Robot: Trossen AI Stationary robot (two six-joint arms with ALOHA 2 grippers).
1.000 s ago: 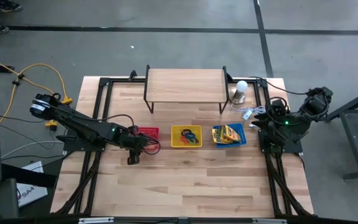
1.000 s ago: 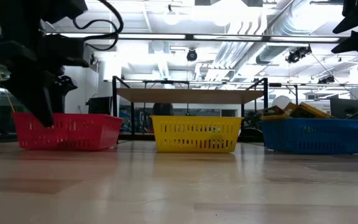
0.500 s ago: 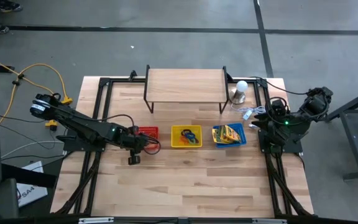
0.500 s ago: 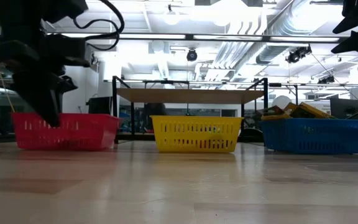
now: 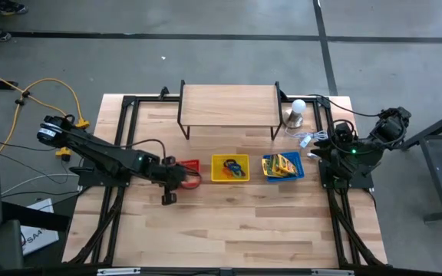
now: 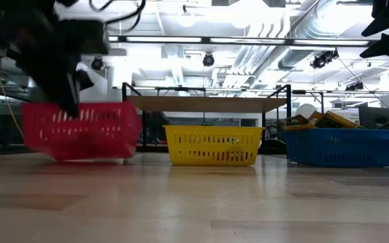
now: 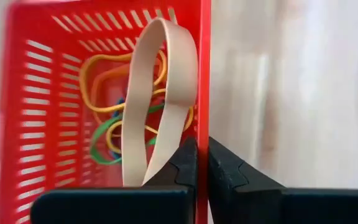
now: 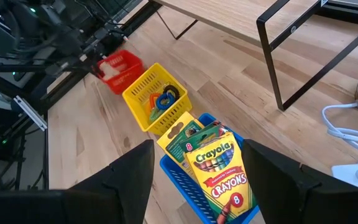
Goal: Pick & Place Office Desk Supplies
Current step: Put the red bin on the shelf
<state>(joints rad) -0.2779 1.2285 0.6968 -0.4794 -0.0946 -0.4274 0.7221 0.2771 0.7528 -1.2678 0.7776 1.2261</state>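
My left gripper [image 7: 202,146] is shut on a wall of the red basket [image 5: 191,164], which holds thin orange and green rubber bands [image 7: 107,81] and a wide tan band [image 7: 160,93]. In the low view the red basket [image 6: 80,131] sits slightly above the tabletop. To its right stand a yellow basket [image 5: 229,169] with coloured rings [image 8: 163,99] and a blue basket [image 5: 283,166] with crayon boxes [image 8: 219,168]. My right gripper [image 8: 197,148] waits open above the table's right edge, nothing between its fingers. My left gripper pinches the red basket's near side wall [image 7: 202,93] at its rim, one finger inside [image 7: 182,163] and one outside [image 7: 229,171]. The fingers slant down from the table's left and lie along the wall. The basket hangs from the hold, its base a little off the table.
A raised wooden shelf [image 5: 229,107] on black legs stands behind the baskets. A white bulb on a metal base [image 5: 298,109] and a tangle of white wire [image 5: 307,139] lie at the far right. Bare wood stretches across the near half of the table.
My left gripper has shut on the red basket's wall and gone up a little. The red basket has come up off the table and shifted slightly toward the yellow basket.
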